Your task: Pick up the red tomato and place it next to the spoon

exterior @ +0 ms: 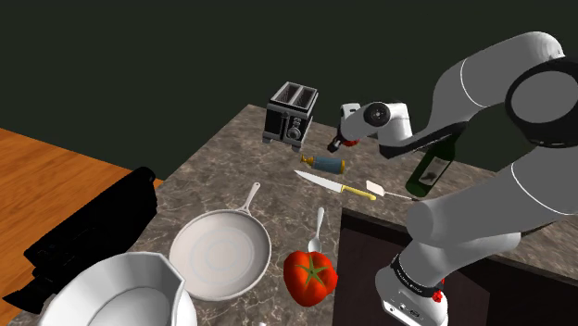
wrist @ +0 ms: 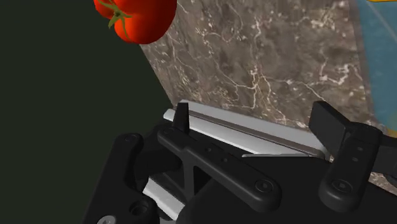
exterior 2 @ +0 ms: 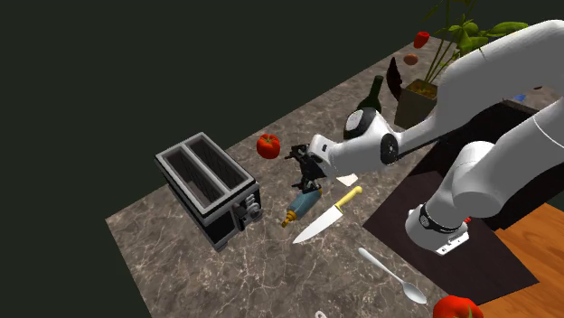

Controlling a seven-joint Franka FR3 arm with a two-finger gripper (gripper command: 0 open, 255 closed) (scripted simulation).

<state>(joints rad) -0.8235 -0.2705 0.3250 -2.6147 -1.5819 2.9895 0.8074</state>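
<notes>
The small round red tomato (exterior 2: 268,145) sits on the brown, speckled stone table (exterior 2: 262,271), close to its far edge and near the black jaws. The jaws are wide open and hold nothing; the tomato is not between them. A shiny silver spoon (exterior: 317,230) lies well apart, just beside a bigger, bumpy red tomato (exterior: 309,276). A boxy metal toaster (exterior 2: 210,187) stands near the small tomato.

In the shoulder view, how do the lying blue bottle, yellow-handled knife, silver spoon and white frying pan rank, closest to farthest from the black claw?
From the black gripper:
1. Blue bottle, lying on the counter right beside it.
2. Yellow-handled knife, just past the bottle.
3. Silver spoon, further toward the camera.
4. White frying pan, toward the view's lower left.
</notes>
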